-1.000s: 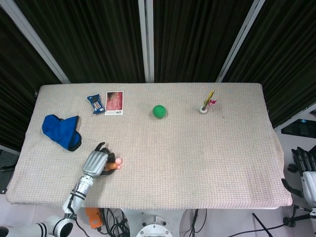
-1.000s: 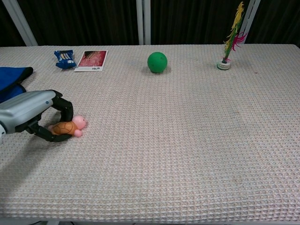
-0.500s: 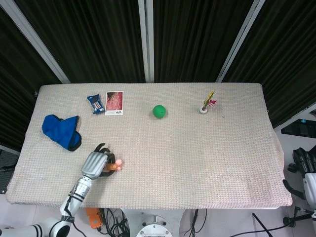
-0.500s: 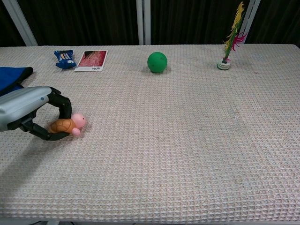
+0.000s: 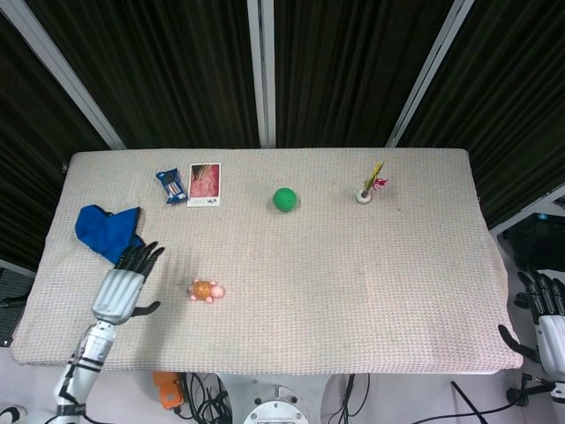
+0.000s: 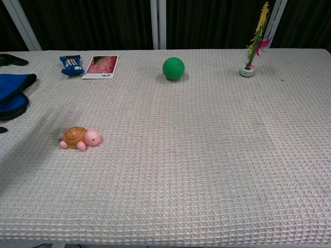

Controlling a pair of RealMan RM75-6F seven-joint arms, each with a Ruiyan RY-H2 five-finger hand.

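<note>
While the chest view shows the toy turtle (image 6: 80, 137), overhead the empty left hand (image 5: 122, 285) spreads beside it, seemingly raised.

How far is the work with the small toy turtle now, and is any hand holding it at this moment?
Done, as it looks: the toy turtle sits upright on the table cover, free of both hands. In hand: nothing. The left hand is open beside the turtle, apart from it, near the blue cloth. The right hand is off the table edge. Left: nothing visible remains with the turtle.

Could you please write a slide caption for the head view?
Open left robot hand beside a toy turtle on the cloth-covered table.
</note>
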